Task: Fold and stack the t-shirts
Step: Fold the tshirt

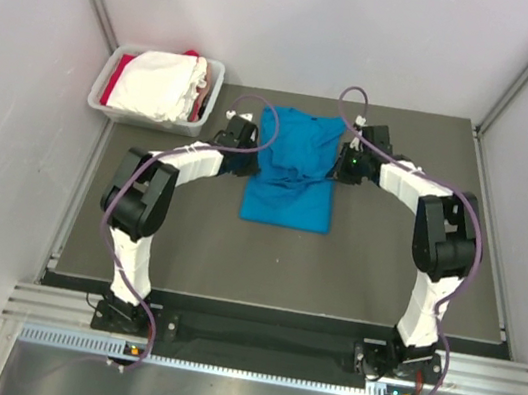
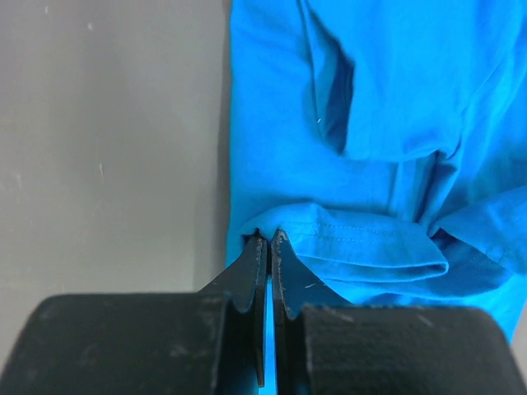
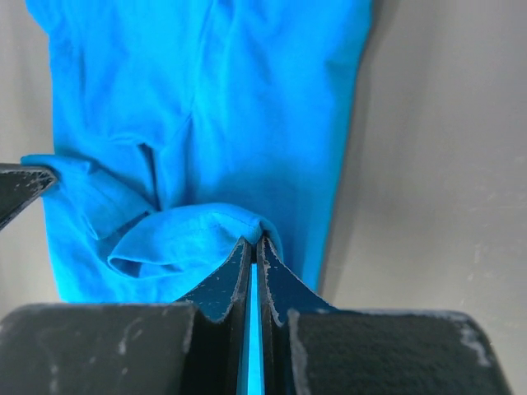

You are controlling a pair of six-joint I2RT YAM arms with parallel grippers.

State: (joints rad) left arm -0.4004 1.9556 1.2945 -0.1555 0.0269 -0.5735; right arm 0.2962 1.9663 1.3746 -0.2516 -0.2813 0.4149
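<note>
**Left gripper (image 2: 269,240) and right gripper (image 3: 253,243) clamped on the blue t-shirt (image 1: 291,190)**

You had each pinched tight on a bunched fold at its own side. The shirt lay just right of the grey tub (image 1: 216,70), which held a white t-shirt (image 1: 161,84) and a red t-shirt (image 1: 109,91).

Blue t-shirt (image 1: 292,177): one. White garment (image 1: 166,85): one seen. Red garment (image 1: 111,91): one seen. Tub (image 1: 145,121): one. Arms: two, left arm (image 1: 137,199) and right arm (image 1: 444,233).
</note>
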